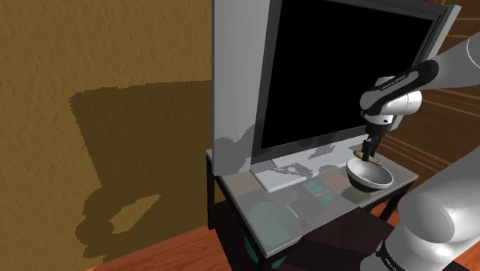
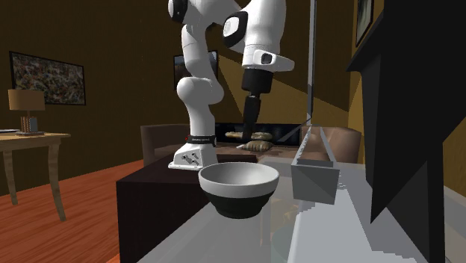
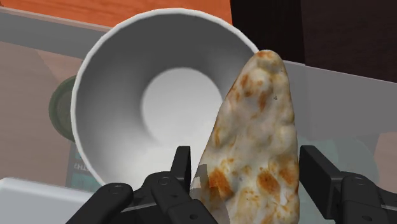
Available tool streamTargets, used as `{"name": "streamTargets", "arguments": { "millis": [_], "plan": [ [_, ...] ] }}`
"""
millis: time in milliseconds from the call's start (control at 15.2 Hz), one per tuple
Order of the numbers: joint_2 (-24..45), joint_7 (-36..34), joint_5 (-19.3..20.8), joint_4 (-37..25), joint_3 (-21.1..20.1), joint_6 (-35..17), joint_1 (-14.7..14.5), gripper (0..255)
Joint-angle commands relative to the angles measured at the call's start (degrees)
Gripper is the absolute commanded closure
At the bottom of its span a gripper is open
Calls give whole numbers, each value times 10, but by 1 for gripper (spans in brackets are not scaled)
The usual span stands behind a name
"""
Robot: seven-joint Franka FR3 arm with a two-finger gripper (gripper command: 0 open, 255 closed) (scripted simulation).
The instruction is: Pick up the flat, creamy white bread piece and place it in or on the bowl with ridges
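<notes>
Grey tabletop: pincer clamped on brown-speckled flat bread, just above white bowl rim.

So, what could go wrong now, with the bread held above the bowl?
The flat, brown-spotted white bread piece, clasped in the black gripper, hangs over the rim of the white round bowl, not its middle; released here, it might tip out onto the grey table. The bowl also stands near the table's edge, so a bump could push it off.
</notes>
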State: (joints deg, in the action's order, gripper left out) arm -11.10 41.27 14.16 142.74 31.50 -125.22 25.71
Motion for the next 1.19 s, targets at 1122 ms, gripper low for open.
{"name": "streamTargets", "arguments": {
  "millis": [1122],
  "plan": [
    [167, 122, -91, -33, 42, -123, 19, 255]
  ]
}}
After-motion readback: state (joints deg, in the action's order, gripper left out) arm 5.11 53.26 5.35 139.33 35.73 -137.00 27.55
